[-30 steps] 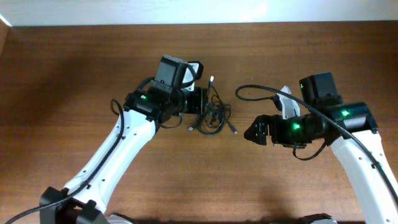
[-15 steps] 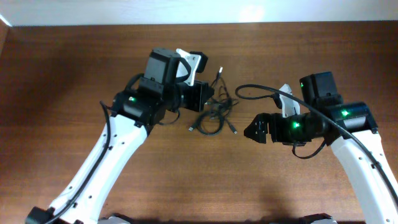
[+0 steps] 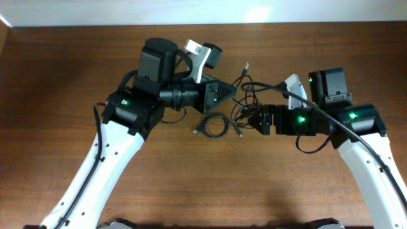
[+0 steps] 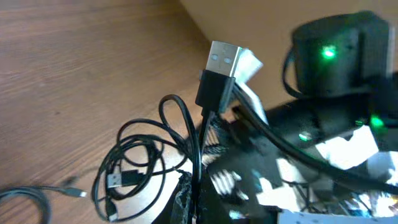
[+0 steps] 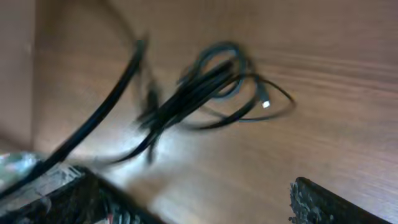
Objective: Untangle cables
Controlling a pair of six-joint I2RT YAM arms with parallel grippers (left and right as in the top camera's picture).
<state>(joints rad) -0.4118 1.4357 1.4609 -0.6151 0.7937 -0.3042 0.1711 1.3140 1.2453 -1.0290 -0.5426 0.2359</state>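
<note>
The cables are thin black cords. One coil (image 3: 215, 124) lies on the table, and more strands (image 3: 245, 100) hang lifted between the two grippers. My left gripper (image 3: 227, 93) is shut on one cable. Its USB plug (image 3: 245, 66) sticks up past the jaws, and it also shows in the left wrist view (image 4: 221, 60) above the pinched cord (image 4: 199, 155). The coil (image 4: 140, 163) lies below it on the wood. My right gripper (image 3: 259, 119) is open and empty, close to the right of the tangle. The blurred bundle (image 5: 202, 87) lies ahead of its spread fingers (image 5: 199, 208).
The brown wooden table (image 3: 70, 70) has a pale wall along its far edge. A thicker black arm cable (image 3: 280, 94) arcs over the right arm near the lifted strands. The two arms are close together at the table's middle.
My left gripper has risen and moved right, lifting the held cable and pulling strands out of the tangle. My right gripper has moved slightly toward the table's far edge.
</note>
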